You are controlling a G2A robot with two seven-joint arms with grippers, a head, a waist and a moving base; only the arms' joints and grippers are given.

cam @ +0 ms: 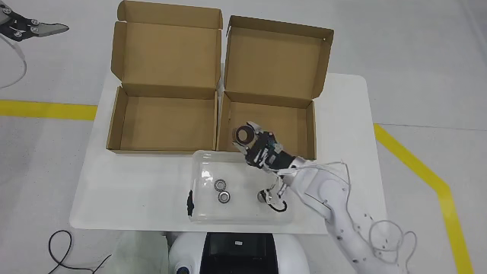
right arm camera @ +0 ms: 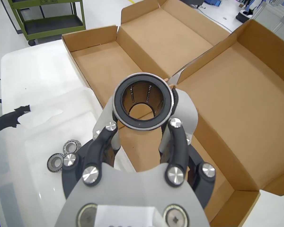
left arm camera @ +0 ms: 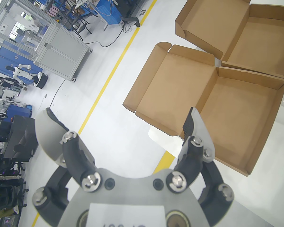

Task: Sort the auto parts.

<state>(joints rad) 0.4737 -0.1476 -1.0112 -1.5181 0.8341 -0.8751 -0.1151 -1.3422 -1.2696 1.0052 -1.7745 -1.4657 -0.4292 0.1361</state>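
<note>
Linear bearing, bore axis pointing toward the wrist, clamped in right jaws; left jaws spread wide, empty.

Glossy white, rounded right arm; left gripper and right gripper have grey metal plates, black linkages, silver screws, pale fingers.

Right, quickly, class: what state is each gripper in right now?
Left gripper: open, holding nothing.
Right gripper: shut on the black-rimmed, silver metal cylindrical bearing, above the right-hand brown cardboard box.
</note>
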